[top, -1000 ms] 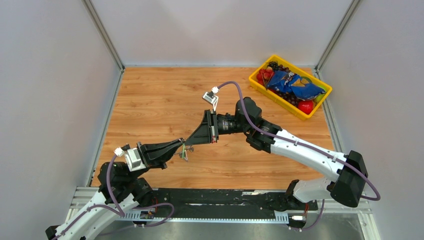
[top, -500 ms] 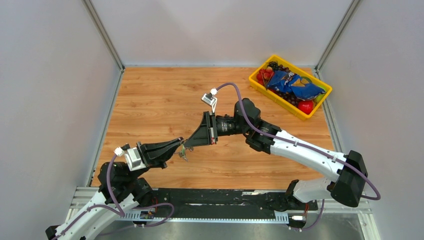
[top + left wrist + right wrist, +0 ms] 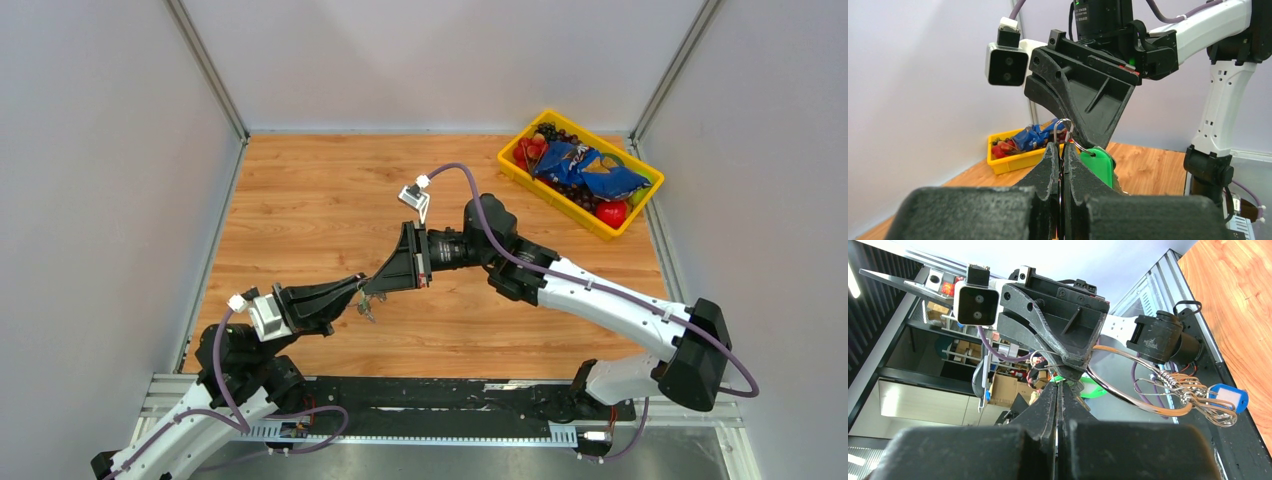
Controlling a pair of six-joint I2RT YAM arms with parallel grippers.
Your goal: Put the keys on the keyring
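Note:
Above the wooden table my two grippers meet tip to tip. My left gripper (image 3: 358,289) (image 3: 1062,148) is shut on the thin wire keyring (image 3: 1055,129), whose loop rises out of its jaws. My right gripper (image 3: 373,290) (image 3: 1059,385) is shut too, pinching the key with the bright green tag (image 3: 1099,167) (image 3: 1093,390) right at the ring. The keys (image 3: 368,308) dangle under the meeting point. A blue tag (image 3: 1230,397) on wire loops shows by the near rail in the right wrist view; whether a key hangs on it I cannot tell.
A yellow bin (image 3: 548,196) (image 3: 1013,162) with fruit and a blue snack bag stands at the table's far right corner. Grey walls close off three sides. The black base rail (image 3: 450,395) runs along the near edge.
The right arm has edged slightly left, toward the left gripper. The dangling keys shifted a little with it. Both grippers stay shut.

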